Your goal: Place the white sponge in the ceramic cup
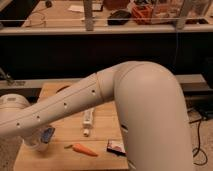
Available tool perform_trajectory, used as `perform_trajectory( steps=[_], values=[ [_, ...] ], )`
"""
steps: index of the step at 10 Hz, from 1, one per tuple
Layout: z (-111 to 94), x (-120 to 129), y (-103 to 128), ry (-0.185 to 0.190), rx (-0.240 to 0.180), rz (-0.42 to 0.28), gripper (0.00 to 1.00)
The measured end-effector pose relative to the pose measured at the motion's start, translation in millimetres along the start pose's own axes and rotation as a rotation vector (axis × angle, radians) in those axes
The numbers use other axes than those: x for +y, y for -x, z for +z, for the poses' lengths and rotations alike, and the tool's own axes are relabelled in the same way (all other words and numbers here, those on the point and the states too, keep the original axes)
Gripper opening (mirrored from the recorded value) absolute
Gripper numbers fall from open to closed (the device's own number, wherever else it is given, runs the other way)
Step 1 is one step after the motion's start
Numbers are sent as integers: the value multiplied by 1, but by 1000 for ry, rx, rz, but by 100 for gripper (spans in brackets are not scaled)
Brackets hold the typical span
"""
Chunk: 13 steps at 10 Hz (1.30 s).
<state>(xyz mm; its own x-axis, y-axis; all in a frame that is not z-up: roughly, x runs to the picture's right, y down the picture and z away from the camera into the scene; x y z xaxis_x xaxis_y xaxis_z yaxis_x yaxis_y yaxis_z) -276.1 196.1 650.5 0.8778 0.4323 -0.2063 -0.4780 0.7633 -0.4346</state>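
The white ceramic cup (33, 145) stands at the front left of the wooden table (100, 137), mostly covered by my arm. My gripper (46, 134) shows as a dark bluish part at the end of the big white arm, right beside the cup's upper right rim. The white sponge does not show; it is hidden or out of view.
A long white tube-like bar (88, 119) lies mid-table. An orange carrot (82, 149) lies in front, a small dark packet (116, 146) to its right. A sliver of the orange-brown dish (62, 89) peeks out behind the arm. A shelf with clutter runs across the back.
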Motion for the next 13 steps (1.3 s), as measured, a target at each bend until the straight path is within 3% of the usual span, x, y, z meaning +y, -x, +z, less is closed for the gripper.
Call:
perform_trajectory(
  steps=[2,5,6,9,13],
  values=[
    [-3,6,-2,14,-5,-8,0],
    [-7,1,4,135,-127,-47,0],
    [-7,-4,6,167,-140,-66,0],
    [-5,-6,21,271,-126,-145,0],
    [-2,-19,38,380,-85,-251,0]
  ],
)
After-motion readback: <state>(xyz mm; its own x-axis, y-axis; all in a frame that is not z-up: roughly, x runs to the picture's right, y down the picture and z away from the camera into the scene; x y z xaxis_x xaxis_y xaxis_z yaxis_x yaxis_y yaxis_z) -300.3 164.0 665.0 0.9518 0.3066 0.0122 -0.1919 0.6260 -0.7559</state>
